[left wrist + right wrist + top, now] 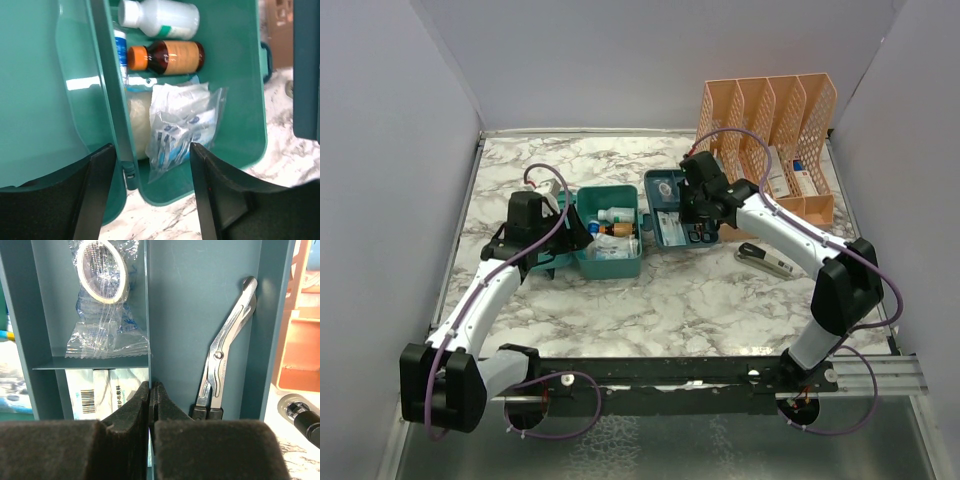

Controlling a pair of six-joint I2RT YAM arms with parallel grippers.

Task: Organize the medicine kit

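The insert tray [200, 315] is pinched by the right gripper [151, 395]. The left gripper [150, 150] is spread (astride the medicine kit [240, 100] at its hinge).

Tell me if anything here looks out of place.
A slim tool lies loose on the table, right of the tray and not in any compartment. The tray itself sits out of the box, held beside it above the table. Nothing looks spilled or broken.

Both arms stretched forward, left claw [150, 152] with fingers spread wide, right claw [151, 390] pinched tight and tipped downward
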